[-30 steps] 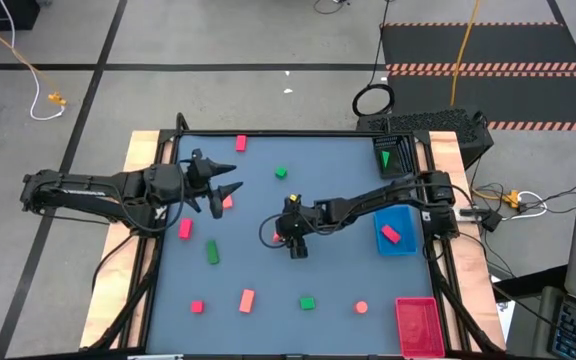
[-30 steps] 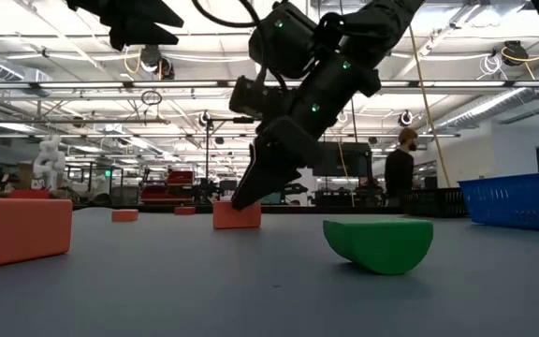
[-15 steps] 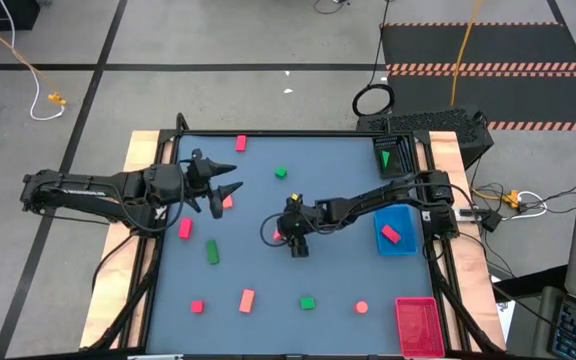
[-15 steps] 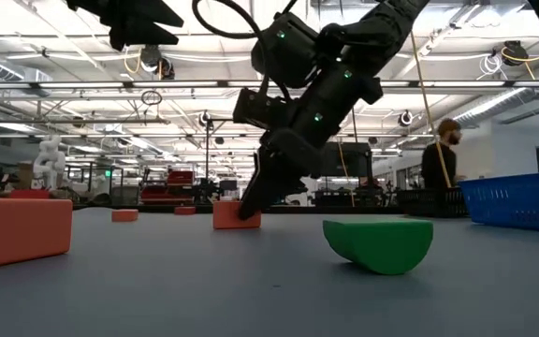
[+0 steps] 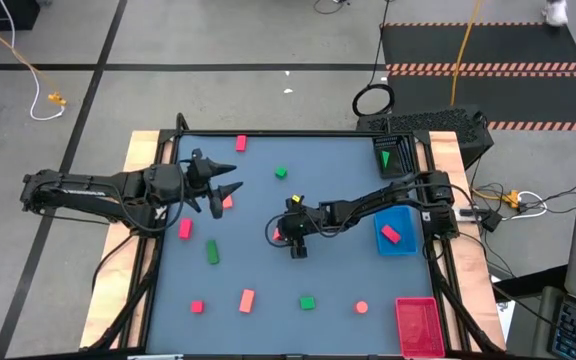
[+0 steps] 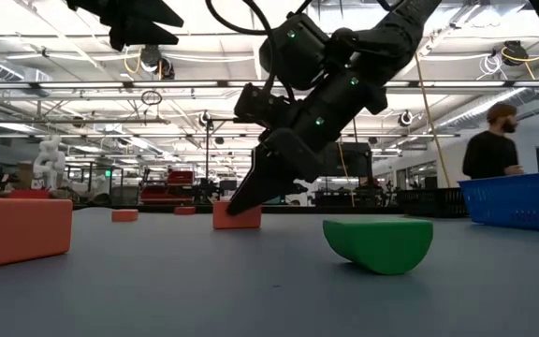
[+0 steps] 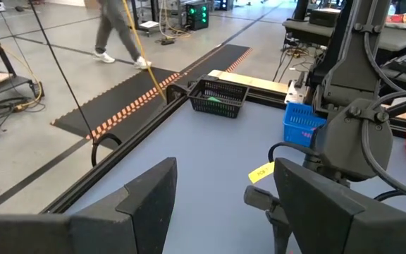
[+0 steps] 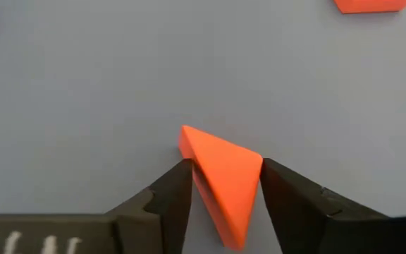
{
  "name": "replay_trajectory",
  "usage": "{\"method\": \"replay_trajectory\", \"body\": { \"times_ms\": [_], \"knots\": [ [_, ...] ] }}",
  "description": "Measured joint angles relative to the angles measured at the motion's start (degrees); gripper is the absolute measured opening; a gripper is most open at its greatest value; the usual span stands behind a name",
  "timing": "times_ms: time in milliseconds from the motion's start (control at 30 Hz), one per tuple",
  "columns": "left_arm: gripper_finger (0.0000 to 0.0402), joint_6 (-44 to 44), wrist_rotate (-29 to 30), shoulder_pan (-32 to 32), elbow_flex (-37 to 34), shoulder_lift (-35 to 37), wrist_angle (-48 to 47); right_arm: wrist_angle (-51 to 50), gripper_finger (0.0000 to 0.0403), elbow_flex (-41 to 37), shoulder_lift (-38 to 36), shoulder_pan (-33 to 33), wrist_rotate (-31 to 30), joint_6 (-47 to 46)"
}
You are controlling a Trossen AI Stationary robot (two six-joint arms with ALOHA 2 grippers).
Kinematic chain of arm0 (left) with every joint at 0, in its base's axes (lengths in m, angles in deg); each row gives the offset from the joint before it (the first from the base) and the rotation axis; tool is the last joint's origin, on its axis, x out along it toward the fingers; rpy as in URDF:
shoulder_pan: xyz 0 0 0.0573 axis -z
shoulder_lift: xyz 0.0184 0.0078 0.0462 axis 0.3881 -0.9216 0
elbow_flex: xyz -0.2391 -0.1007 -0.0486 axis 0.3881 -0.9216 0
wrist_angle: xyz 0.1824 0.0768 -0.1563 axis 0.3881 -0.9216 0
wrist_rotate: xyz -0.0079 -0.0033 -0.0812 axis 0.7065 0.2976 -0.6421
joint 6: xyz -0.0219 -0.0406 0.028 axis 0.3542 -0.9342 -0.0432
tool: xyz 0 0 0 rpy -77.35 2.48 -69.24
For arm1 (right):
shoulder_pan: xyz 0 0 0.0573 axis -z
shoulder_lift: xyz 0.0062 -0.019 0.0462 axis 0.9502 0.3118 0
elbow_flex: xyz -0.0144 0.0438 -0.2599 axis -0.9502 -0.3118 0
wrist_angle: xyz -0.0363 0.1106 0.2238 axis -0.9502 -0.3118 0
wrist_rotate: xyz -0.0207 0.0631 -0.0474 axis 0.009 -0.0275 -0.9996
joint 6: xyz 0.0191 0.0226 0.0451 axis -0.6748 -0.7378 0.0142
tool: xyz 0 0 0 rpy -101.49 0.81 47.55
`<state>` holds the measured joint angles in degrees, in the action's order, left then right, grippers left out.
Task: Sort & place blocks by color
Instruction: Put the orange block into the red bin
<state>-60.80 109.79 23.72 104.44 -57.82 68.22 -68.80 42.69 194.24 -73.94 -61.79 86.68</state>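
My right gripper point(image 5: 280, 234) reaches to the table's middle and is closing on a red wedge block point(image 8: 223, 180), which shows in the low view as a small red block point(image 6: 237, 215) on the table. My left gripper point(image 7: 220, 204) hangs open above the table's left part point(image 5: 230, 190), touching nothing. More red, salmon-pink and green blocks lie flat and scattered: a green half-round one point(image 6: 378, 243), a green cube point(image 5: 281, 172), a green bar point(image 5: 213, 251), a red one point(image 5: 185, 229), a salmon bar point(image 5: 246, 300). My right gripper is closing its two fingers point(image 8: 171, 194) around the wedge, one on each slanting side point(image 8: 197, 169) of the three-cornered block. The fingers slant down from the table's right side. The wedge rests on the table top, its pointed corner point(image 8: 186, 132) facing away from the gripper.
A blue tray point(image 5: 404, 240) with a red block point(image 5: 390, 234) in it stands at the right edge. A red tray point(image 5: 418, 325) is at the near right corner, a black tray point(image 5: 393, 158) at the far right. A person point(image 6: 494, 150) stands beyond the table.
A person in the room behind the table has walked toward the right. The arms and the blocks stand as they did.
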Motion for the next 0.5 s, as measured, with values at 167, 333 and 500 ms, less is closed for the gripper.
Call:
{"method": "replay_trajectory", "body": {
  "times_ms": [167,333,500],
  "knots": [
    [0.0239,-0.02,0.00,0.00,0.00,0.00,0.00,-0.44,0.0124,0.00,-0.02,0.00,-0.07,0.06],
    [0.0239,-0.11,0.00,0.00,0.00,0.00,-0.26,-0.41,0.0069,0.00,-0.04,0.00,-0.15,0.76],
    [0.0239,-0.15,0.02,0.00,-0.02,-0.02,-0.90,-0.60,0.0008,0.00,-0.22,0.12,-0.29,1.51]
  ]
}}
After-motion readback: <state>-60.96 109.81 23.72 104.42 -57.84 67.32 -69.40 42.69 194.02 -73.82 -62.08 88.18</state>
